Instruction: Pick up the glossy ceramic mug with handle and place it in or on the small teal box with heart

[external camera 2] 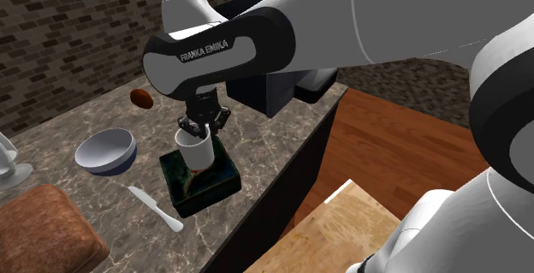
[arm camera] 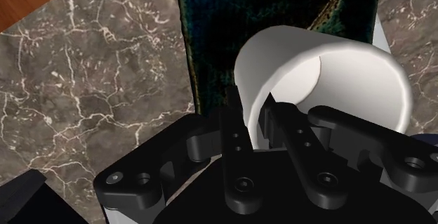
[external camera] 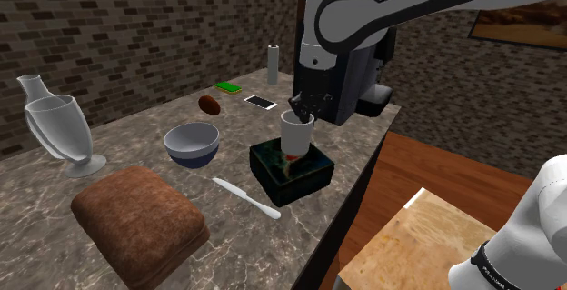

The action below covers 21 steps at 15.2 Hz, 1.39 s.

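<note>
A plain white mug [external camera: 295, 136] stands upright on top of the dark teal box [external camera: 291, 172] near the counter's right edge in the shoulder view. My black gripper [external camera: 301, 109] is shut on the mug's rim. In the second exterior view the mug [external camera 2: 198, 149] rests on the box [external camera 2: 198, 177] with the gripper [external camera 2: 193, 128] pinching its rim from above. Seen from the wrist, the fingers [arm camera: 234, 128] clasp the wall of the mug [arm camera: 330, 89], one inside and one outside, with the box [arm camera: 274, 8] beneath. No handle is visible.
On the marble counter [external camera: 127, 152] are a blue-grey bowl [external camera: 192, 143], a white knife [external camera: 247, 197], a brown loaf [external camera: 138, 222], a glass vase [external camera: 59, 129], a brown egg-shaped thing [external camera: 209, 105], a phone [external camera: 261, 103], a green card [external camera: 228, 86] and a white cylinder [external camera: 273, 64]. Wooden floor lies beyond the edge.
</note>
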Motion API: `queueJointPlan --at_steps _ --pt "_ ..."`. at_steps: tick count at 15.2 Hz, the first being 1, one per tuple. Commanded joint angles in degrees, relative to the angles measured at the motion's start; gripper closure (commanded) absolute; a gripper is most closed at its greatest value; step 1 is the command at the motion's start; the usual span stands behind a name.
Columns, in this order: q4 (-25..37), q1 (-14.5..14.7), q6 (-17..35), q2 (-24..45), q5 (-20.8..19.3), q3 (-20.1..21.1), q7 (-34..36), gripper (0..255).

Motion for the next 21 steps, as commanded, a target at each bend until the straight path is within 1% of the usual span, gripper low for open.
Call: queueJointPlan --at_steps 1,6,7,12,16,21 --pt "-0.1 0.0 0.3 0.1 0.0 0.0 0.0 255" --pt "-0.1 0.0 0.3 0.1 0.0 0.0 0.0 255" --pt "-0.1 0.0 0.3 0.1 0.0 0.0 0.0 0" --pt "-0.1 0.0 0.3 0.1 0.0 0.0 0.0 0" --pt "5.6 -0.3 -6.9 -1.3 -0.2 -0.3 0.0 0" --pt "5.6 -0.3 -6.9 -1.3 -0.2 -0.3 0.0 0"
